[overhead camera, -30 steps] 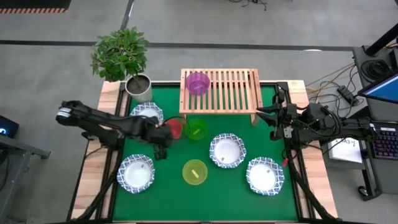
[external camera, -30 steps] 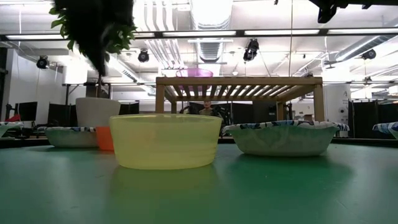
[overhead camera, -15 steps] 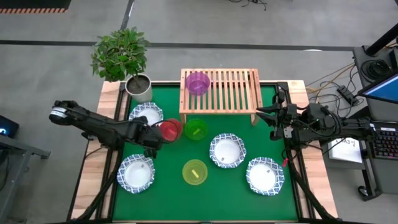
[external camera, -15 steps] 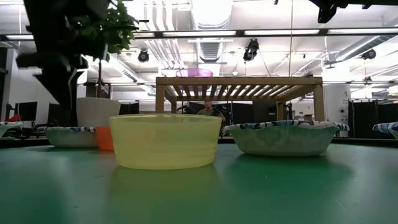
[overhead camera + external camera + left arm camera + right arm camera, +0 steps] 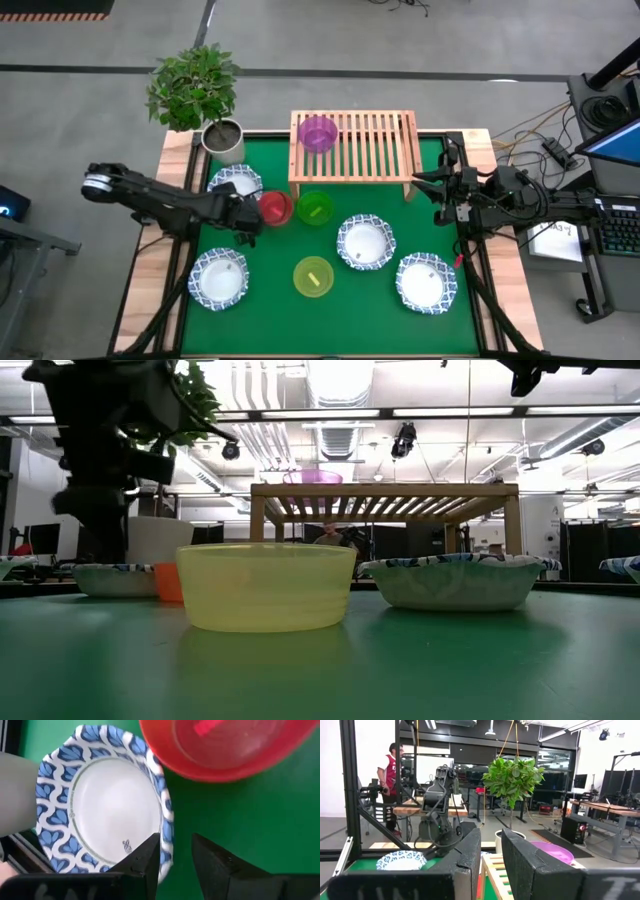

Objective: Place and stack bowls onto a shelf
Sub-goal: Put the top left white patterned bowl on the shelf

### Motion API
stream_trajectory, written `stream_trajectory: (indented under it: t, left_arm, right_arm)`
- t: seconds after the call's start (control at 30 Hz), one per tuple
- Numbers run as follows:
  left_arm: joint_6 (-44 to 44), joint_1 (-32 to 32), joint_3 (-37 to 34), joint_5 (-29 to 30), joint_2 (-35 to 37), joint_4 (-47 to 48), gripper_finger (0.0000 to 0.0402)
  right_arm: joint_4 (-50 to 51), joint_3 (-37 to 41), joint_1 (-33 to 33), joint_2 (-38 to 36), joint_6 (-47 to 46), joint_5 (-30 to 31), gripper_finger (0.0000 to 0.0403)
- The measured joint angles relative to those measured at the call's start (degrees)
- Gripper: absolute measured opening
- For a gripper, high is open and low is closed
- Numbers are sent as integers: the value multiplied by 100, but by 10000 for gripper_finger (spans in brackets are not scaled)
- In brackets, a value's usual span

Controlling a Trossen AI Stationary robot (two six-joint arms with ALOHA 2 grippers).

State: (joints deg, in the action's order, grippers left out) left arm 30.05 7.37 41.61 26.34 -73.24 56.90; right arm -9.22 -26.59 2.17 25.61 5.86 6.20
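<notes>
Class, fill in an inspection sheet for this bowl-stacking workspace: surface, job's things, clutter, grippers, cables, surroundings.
Surface: green mat on a wood-edged table.
Job's things: purple bowl on the shelf; red bowl, green bowl, yellow-green bowl and four white bowls with blue rims, one at, on the mat.
Clutter: potted plant at a table corner.
Grippers: left gripper beside the red bowl, holding nothing; right gripper waits beside the shelf, holding nothing.
Cables: bundle on the floor.
Surroundings: a person stands beyond the table.

2 dark jointed arms, left one's base joint silver-grey, blocky black pincer fingers (image 5: 150,857).
</notes>
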Motion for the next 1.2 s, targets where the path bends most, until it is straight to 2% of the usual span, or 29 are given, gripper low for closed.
stream_trajectory:
  t: [0.3, 0.6, 0.77, 0.9, 1.13, 1.2]
  left_arm:
    - [4, -449, -66, 14, -330, -174, 86]
    - [97, -584, -96, 5, -562, -328, 145]
    - [98, -641, -125, 16, -858, -340, 153]
    - [82, -641, -125, 23, -1132, -354, 125]
    - [50, -641, -125, 23, -1512, -351, 16]
    - [63, -641, -125, 40, -1549, -340, 8]
  right_arm:
    - [1, 0, 0, -1, 32, 0, 68]
    - [1, 0, 0, 0, 90, 0, 68]
    - [1, 0, 0, -2, 77, 0, 68]
    - [1, 0, 0, -1, 76, 0, 68]
    - [1, 0, 0, 0, 74, -2, 68]
    - [1, 0, 0, -2, 65, -2, 68]
